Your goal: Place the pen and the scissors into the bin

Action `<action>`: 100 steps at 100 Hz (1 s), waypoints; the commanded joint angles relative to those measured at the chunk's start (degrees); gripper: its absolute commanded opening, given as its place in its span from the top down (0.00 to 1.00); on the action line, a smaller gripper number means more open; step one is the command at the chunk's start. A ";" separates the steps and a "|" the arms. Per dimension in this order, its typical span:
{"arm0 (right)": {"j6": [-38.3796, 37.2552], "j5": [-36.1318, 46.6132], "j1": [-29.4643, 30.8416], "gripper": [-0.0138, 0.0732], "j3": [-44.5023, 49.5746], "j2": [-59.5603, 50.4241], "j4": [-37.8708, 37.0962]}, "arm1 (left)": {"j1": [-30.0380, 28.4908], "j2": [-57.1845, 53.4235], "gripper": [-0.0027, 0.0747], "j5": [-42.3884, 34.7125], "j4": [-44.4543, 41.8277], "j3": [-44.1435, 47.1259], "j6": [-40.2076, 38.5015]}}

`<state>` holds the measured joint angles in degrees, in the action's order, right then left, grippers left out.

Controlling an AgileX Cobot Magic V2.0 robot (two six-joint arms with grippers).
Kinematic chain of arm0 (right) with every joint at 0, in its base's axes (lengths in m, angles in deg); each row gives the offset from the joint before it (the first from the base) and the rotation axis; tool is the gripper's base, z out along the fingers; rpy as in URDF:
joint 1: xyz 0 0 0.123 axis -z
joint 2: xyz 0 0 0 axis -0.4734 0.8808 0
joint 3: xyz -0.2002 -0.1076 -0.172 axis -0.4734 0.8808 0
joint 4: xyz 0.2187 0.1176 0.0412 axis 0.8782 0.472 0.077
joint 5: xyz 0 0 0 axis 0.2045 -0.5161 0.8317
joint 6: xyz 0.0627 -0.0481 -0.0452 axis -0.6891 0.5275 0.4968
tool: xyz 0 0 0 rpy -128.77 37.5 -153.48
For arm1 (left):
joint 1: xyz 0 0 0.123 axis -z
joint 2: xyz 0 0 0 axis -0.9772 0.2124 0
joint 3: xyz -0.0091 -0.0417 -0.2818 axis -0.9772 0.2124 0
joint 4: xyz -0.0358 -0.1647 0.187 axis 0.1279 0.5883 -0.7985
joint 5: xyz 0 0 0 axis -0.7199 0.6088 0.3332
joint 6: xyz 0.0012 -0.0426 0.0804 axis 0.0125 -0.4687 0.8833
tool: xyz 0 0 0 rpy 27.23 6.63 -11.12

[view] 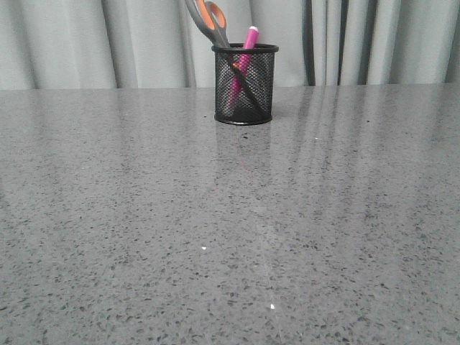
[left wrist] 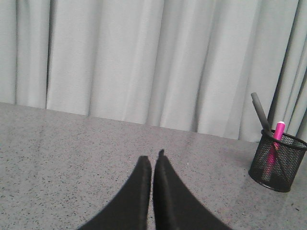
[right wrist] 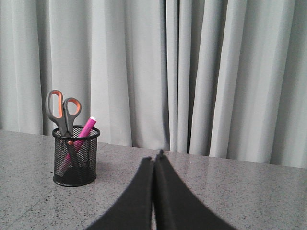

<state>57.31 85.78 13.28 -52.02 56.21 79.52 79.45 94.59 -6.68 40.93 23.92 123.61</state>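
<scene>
Speckled grey stone tabletop (view: 230, 237) fills the foreground. Far back stands the round black wire-mesh bin (view: 245, 85), already holding the magenta-pink pen (view: 246, 50) and the grey, orange-lined scissors (view: 210, 21), both leaning on its rim. Left gripper (left wrist: 154, 160) and right gripper (right wrist: 154, 159) hang clenched and empty, well apart from it. Bin looks light and tippable; scissors stiff, best taken by the handles. Blades blur behind mesh; handle tops are cropped in front view.
</scene>
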 commanded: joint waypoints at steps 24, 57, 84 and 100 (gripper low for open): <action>0.63 3.71 0.44 0.91 -1.37 0.46 -0.15 | 0.25 0.51 0.99 -1.16 0.91 -1.46 -0.50; 0.63 3.71 0.44 0.91 -1.37 0.46 -0.15 | 0.25 0.51 0.99 -0.46 -19.02 -1.46 -15.20; 0.63 3.71 0.44 0.91 -1.37 0.46 -0.15 | 0.13 0.42 0.99 -3.15 -64.53 0.65 -55.65; 0.63 3.71 0.44 0.91 -1.37 0.46 -0.15 | 0.13 -3.48 0.99 -2.92 -70.79 4.87 -56.41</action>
<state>57.31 85.78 13.28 -52.02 56.21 79.52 79.45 92.67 -5.88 -26.37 28.45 68.76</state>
